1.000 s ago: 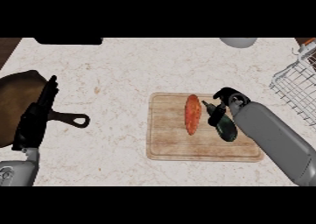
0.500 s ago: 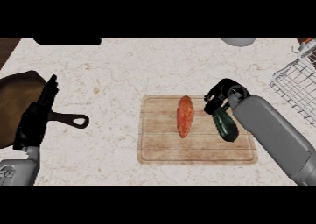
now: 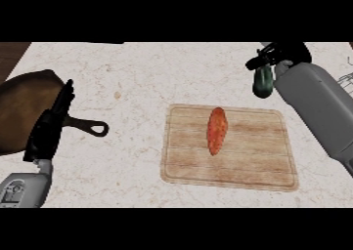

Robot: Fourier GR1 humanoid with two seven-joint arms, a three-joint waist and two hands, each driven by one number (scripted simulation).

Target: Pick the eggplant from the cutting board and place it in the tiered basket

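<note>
My right hand [image 3: 278,52] is shut on a dark green eggplant [image 3: 262,83], which hangs below it above the counter, beyond the far right corner of the wooden cutting board [image 3: 244,166]. An orange-red vegetable [image 3: 216,130] lies lengthwise on the board. The wire tiered basket [image 3: 351,80] shows only at the right edge, partly hidden behind my right forearm. My left hand [image 3: 53,126] stands open and still at the left, fingers up.
A dark frying pan [image 3: 20,110] with a black handle [image 3: 89,126] sits at the left, behind my left hand. Pale speckled counter [image 3: 150,78] stretches between the pan and the board.
My right hand has lifted the eggplant off the cutting board and carried it up and to the far right. The view has shifted, so the board now sits lower.
</note>
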